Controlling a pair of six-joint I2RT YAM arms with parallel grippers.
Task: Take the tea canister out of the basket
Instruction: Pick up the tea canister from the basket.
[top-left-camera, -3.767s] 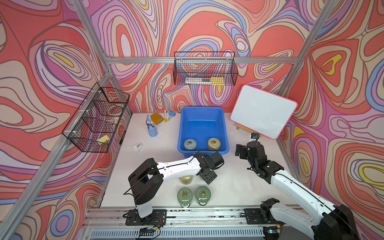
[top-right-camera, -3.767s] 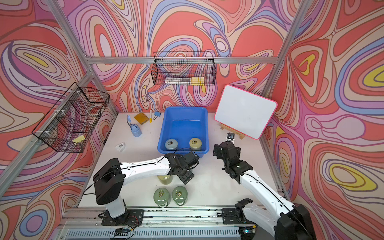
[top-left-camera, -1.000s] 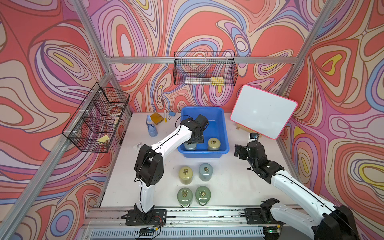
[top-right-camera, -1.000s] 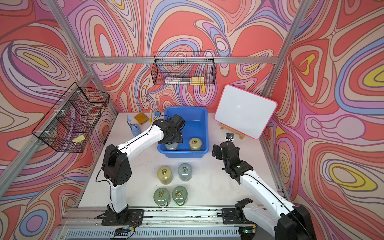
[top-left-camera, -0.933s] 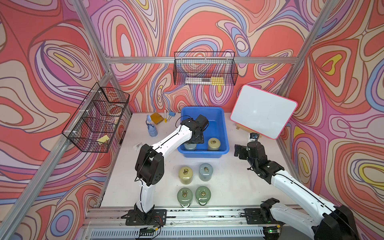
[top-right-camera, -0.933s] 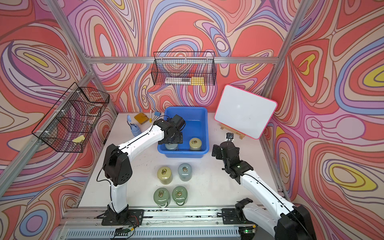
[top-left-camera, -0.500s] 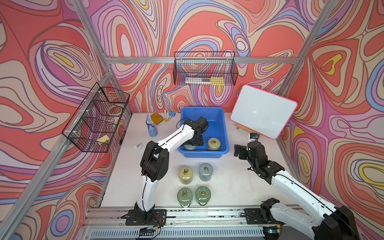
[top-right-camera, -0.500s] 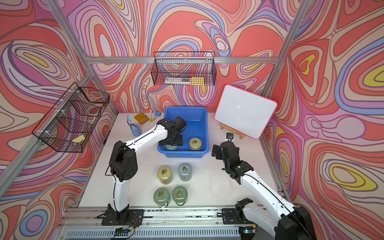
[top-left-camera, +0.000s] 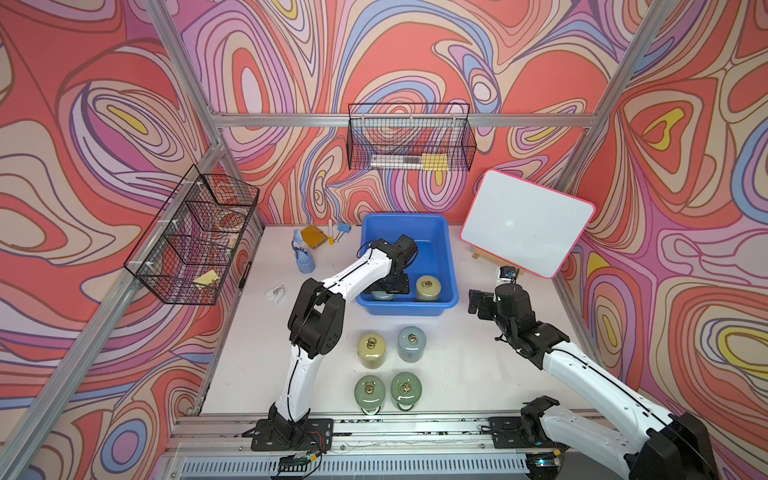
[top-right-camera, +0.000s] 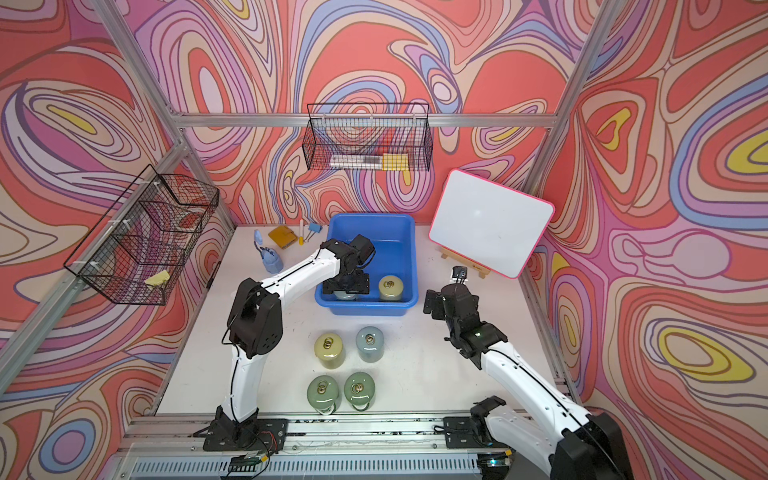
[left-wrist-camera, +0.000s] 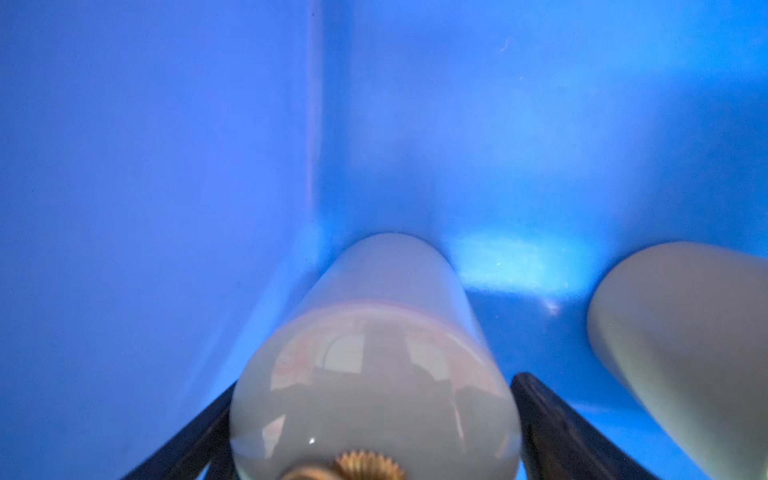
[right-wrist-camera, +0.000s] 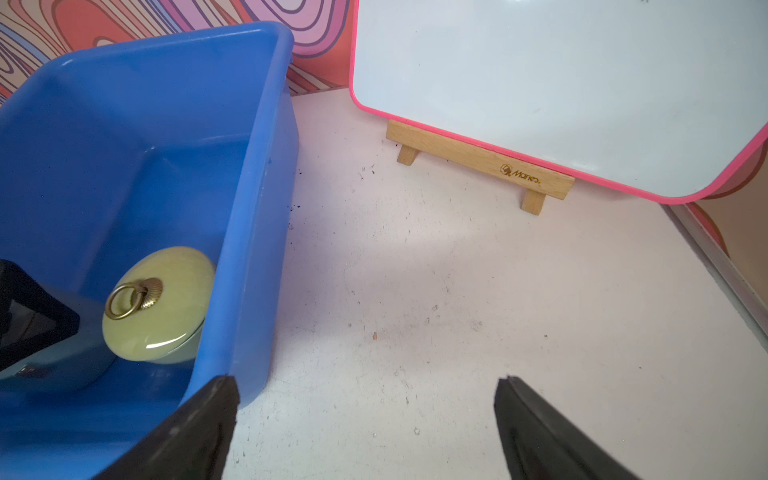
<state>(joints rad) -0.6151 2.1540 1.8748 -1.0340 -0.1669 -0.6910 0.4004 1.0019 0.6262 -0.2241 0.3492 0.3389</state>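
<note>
White tabletop (top-left-camera: 457, 365) carries the bright blue rectangular plastic basket (top-left-camera: 409, 306), and in its near corner we see the glossy pale grey-blue tea canister (left-wrist-camera: 386, 282). Our left gripper (left-wrist-camera: 374, 382) straddles it, spread wide; we cannot tell whether it presses. Our right gripper (right-wrist-camera: 365, 380) hangs agape and empty beside the basket.

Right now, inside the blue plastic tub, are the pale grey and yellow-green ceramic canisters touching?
Apart: the left wrist view shows tub floor between grey canister and yellow-green canister.
</note>
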